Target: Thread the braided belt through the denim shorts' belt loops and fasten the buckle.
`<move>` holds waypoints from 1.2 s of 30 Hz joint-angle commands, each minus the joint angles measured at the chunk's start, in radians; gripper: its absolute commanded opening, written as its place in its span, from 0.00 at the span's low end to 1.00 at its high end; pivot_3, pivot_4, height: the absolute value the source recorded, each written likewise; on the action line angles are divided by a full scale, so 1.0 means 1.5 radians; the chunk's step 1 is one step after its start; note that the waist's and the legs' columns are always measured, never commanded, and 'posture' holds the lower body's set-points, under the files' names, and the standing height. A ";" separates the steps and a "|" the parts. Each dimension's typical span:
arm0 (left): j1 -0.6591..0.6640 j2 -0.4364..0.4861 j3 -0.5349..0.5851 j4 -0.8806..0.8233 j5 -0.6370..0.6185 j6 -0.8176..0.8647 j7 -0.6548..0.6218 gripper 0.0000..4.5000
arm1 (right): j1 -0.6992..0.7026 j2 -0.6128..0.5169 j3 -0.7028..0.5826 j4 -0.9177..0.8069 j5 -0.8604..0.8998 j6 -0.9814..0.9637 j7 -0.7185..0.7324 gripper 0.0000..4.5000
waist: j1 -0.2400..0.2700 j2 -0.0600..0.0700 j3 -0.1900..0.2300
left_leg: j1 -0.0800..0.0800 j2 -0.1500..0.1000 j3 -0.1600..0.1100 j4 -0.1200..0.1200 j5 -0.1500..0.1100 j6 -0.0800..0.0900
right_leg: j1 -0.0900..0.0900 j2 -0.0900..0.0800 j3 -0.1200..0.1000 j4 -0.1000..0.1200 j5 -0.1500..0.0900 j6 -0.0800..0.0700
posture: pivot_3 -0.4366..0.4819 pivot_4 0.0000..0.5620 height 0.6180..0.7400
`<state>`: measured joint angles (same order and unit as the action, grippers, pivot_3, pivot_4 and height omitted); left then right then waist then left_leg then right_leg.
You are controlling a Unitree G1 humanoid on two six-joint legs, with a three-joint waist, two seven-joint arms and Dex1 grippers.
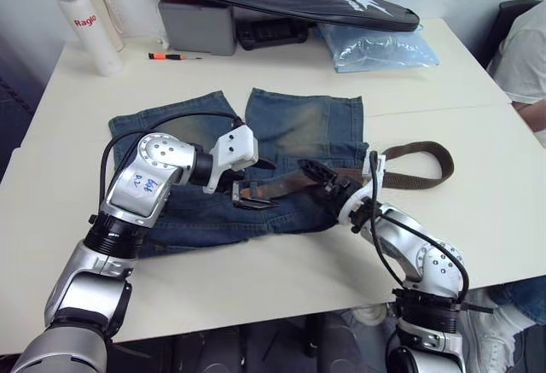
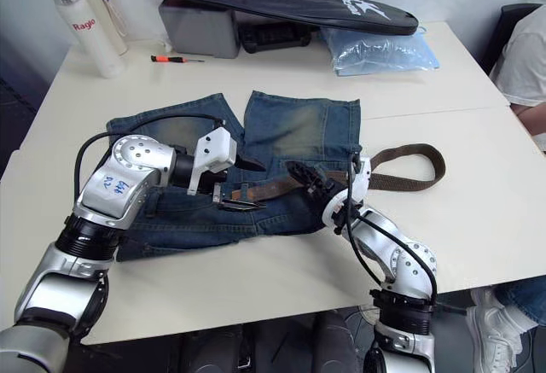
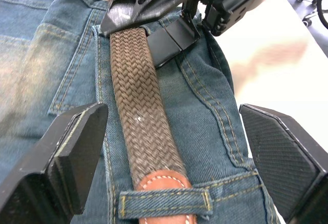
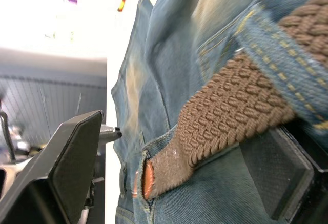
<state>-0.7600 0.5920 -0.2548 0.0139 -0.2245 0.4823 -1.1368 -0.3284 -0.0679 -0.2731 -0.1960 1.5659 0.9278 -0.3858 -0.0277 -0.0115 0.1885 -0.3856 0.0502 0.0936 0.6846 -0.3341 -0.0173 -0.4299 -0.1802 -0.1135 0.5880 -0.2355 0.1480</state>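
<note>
I see the denim shorts (image 1: 281,147) lying flat on the pale desk (image 1: 478,211), waistband toward me, legs pointing away. The braided belt (image 3: 146,121) runs along that waistband, coarse dark-brown weave. Its smooth tan leather tip (image 3: 163,183), edged with white stitching, is tucked under one of the belt loops (image 3: 166,202), a narrow strip of faded blue denim with yellow seams.

My left pincer (image 3: 174,157) is spread wide, one black finger on either side of the belt, touching neither it nor the tip.

My right pincer (image 4: 179,157) is also spread. The belt passes between its fingers and lies against one ribbed pad (image 4: 277,170), the other finger standing well apart. A second loop (image 4: 284,62) crosses the strap just beside it.

Beyond the right pincer the belt's far end curls in a loop (image 1: 418,164) on the bare desk.
</note>
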 commanded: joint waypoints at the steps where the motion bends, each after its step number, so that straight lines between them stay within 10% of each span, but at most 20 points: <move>1: -0.007 -0.001 -0.002 -0.007 0.006 -0.012 -0.003 1.00 | 0.006 0.002 0.000 -0.034 0.038 -0.034 -0.012 0.98 | 0.000 0.000 0.000 | 0.000 0.000 0.000 0.000 0.000 0.000 | 0.000 0.000 0.000 0.000 0.000 0.000 | 0.48 0.27 1.00; 5: -0.010 -0.003 -0.003 -0.003 0.007 -0.014 -0.004 1.00 | 0.006 0.005 0.009 -0.034 0.053 -0.056 -0.021 0.84 | 0.001 0.000 0.000 | 0.000 0.000 0.000 0.000 0.000 0.000 | 0.000 0.000 0.000 0.000 0.000 0.000 | 0.48 0.27 1.00; 13: -0.010 -0.001 0.000 -0.003 0.010 -0.013 -0.005 1.00 | -0.001 0.025 0.075 -0.004 0.091 -0.053 -0.037 0.03 | -0.001 0.000 0.000 | 0.000 0.000 0.000 0.000 0.000 0.000 | 0.000 0.000 0.000 0.000 0.000 0.000 | 0.48 0.27 1.00; 32: -0.012 0.005 -0.001 -0.006 0.016 -0.007 -0.013 1.00 | -0.046 0.030 0.124 0.057 0.026 -0.022 0.014 0.01 | 0.000 0.000 0.000 | 0.000 0.000 0.000 0.000 0.000 0.000 | 0.000 0.000 0.000 0.000 0.000 0.000 | 0.48 0.27 1.00; 36: -0.012 0.009 0.003 0.001 0.018 -0.014 -0.016 1.00 | -0.033 0.009 0.102 0.019 0.073 -0.019 0.013 0.35 | 0.002 0.000 0.000 | 0.000 0.000 0.000 0.000 0.000 0.000 | 0.000 0.000 0.000 0.000 0.000 0.000 | 0.48 0.27 1.00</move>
<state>-0.7616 0.5991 -0.2565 0.0262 -0.1970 0.4786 -1.1551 -0.3774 -0.0471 -0.0996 -0.1037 1.6198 0.9001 -0.3687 -0.0250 -0.0115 0.1885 -0.3862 0.0503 0.0935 0.6845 -0.3341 -0.0173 -0.4302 -0.1802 -0.1137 0.5877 -0.2355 0.1481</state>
